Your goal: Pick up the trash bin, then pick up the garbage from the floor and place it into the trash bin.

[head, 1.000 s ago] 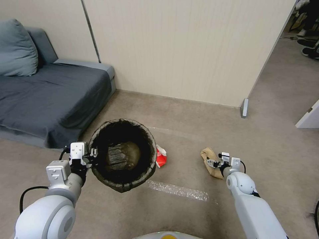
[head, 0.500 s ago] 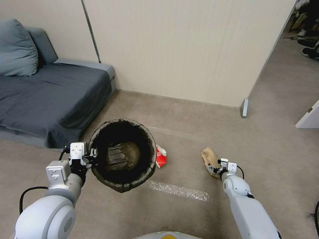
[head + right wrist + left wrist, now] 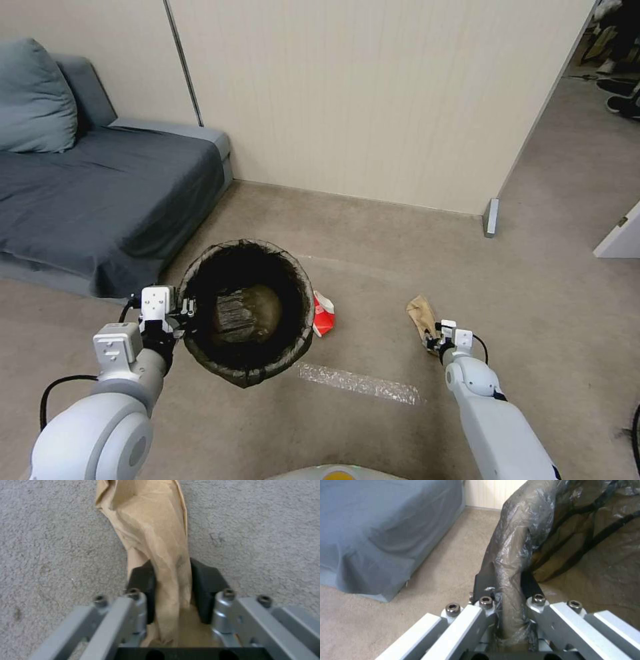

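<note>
The trash bin [image 3: 248,310], round and lined with a dark bag, hangs just above the floor at centre left. My left gripper [image 3: 187,312] is shut on its rim [image 3: 511,562], one black pad on each side of the bagged edge. Something brownish lies at the bin's bottom. A crumpled brown paper bag [image 3: 421,313] of garbage lies on the carpet at the right, and my right gripper [image 3: 435,342] is closing on its near end [image 3: 168,585]. A red-and-white carton [image 3: 323,315] lies on the floor against the bin's right side.
A grey sofa [image 3: 100,193] with a cushion stands at the left, close behind the bin. A beige wall [image 3: 373,100] runs across the back, ending at a corner post [image 3: 491,217]. A shiny tape strip [image 3: 360,383] crosses the carpet near me. Open carpet lies to the right.
My right arm has drawn back towards me and lowered, and the brown paper bag now stands narrower and more upright between its fingers. The bin and left arm have not moved.
</note>
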Motion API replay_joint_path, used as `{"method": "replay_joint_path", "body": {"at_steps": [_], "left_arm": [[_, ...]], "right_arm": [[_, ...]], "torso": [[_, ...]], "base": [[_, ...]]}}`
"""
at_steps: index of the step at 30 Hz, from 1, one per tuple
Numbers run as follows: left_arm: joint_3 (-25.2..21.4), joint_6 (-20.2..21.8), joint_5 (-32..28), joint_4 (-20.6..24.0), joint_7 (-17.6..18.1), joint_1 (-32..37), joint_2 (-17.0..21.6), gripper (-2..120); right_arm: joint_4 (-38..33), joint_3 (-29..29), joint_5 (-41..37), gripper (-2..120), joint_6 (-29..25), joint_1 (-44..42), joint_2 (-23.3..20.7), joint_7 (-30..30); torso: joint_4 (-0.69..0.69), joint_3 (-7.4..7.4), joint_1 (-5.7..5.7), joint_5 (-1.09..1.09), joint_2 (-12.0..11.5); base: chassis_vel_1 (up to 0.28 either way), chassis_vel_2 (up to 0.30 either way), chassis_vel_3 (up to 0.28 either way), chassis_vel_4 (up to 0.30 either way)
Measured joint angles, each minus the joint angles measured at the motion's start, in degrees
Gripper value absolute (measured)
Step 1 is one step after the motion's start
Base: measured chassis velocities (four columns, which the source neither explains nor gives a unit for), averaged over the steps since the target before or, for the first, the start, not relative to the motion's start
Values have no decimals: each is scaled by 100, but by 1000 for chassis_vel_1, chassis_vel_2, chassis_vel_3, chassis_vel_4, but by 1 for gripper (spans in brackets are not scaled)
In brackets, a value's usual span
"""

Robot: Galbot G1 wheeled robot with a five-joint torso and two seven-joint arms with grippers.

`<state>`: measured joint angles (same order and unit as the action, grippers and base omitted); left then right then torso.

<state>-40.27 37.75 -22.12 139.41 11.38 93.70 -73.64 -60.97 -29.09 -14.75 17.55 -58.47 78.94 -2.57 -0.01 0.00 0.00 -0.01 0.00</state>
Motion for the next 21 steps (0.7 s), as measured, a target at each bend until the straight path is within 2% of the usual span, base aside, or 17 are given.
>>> {"method": "replay_joint_path", "body": {"at_steps": [1,3,7,12,15,16,20,21], "left_arm": [[0,0,0,0,0,0,0,3],[14,0,0,-5,0,-5,1,3],[27,0,0,-7,0,-5,1,3],[27,0,0,-7,0,2,13,3],[15,0,-7,16,-1,18,42,3],[15,0,-7,16,-1,18,42,3],[17,9,-6,32,-3,25,55,3],[17,9,-6,32,-3,25,55,3]], "right_arm": [[0,0,0,21,0,0,0,0],[-3,-9,5,11,-14,-7,-1,-2],[-13,-28,22,2,-56,-21,0,-6],[-208,-63,23,1,-66,-70,-3,-25],[-905,-117,-88,1,-56,-187,-72,-85],[-905,-117,-88,1,-56,-187,-72,-85],[-2287,-135,-454,1,157,-428,-318,-111],[-2287,-135,-454,1,157,-428,-318,-111]], "torso": [[0,0,0,0,0],[-1,0,0,0,0],[0,0,0,1,0],[0,1,0,4,0],[1,1,0,3,0],[1,1,0,3,0],[1,0,0,1,0],[1,0,0,1,0]], "base": [[0,0,0,0],[0,0,0,0],[0,0,0,0],[0,0,0,0],[0,0,0,0],[0,0,0,0],[0,0,0,0],[0,0,0,0]]}}
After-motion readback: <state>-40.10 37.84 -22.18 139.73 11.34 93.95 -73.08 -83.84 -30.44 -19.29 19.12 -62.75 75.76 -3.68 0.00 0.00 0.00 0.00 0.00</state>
